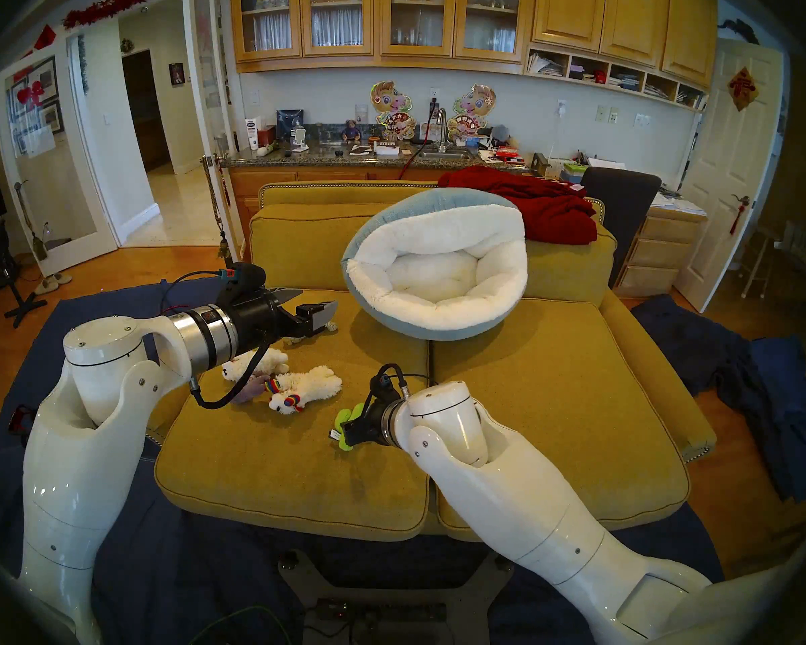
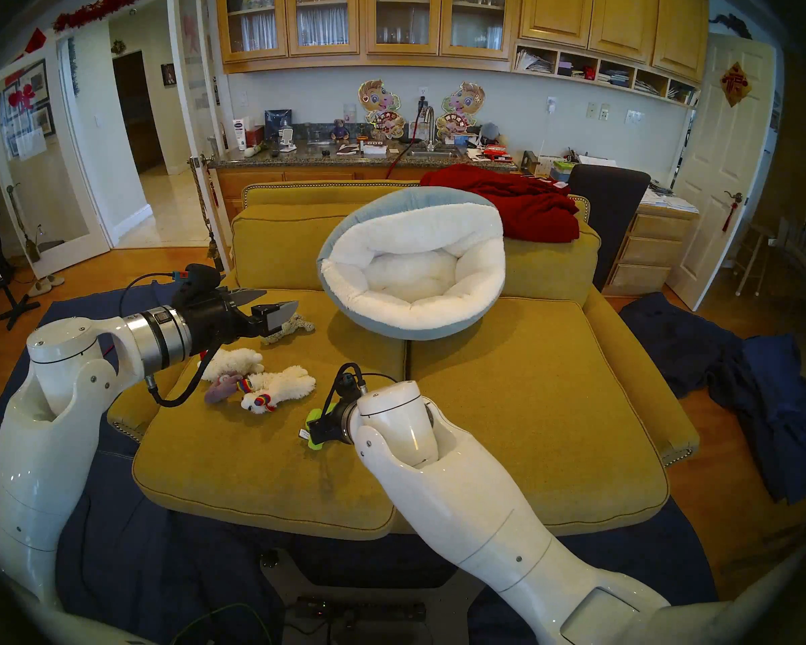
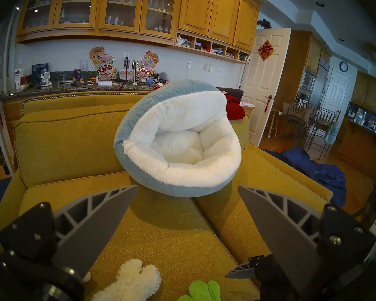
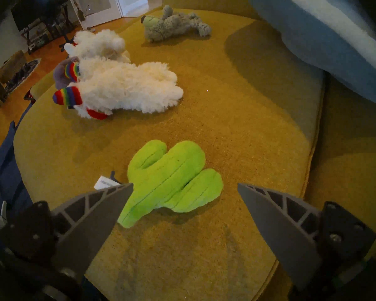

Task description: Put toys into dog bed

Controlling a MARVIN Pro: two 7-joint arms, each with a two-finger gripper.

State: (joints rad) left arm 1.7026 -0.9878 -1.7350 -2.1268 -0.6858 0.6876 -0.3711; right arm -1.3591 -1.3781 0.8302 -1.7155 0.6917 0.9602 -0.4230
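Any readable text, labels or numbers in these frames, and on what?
"福": gold character on the red diamond sign hanging on the white door.
Too small or blurred to read: the white tube's blue label, the cactus toy's tag, the wall clock's dial.

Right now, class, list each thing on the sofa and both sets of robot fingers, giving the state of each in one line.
dog bed: tilted against the sofa back, no toys inside.
green cactus: lying flat, not gripped.
white llama: lying on its side on the cushion.
white lamb: lying behind the llama.
purple-grey plush: mostly hidden by the llama.
grey plush: lying apart.
left gripper: fingers open, holding nothing.
right gripper: fingers open, over the cactus.
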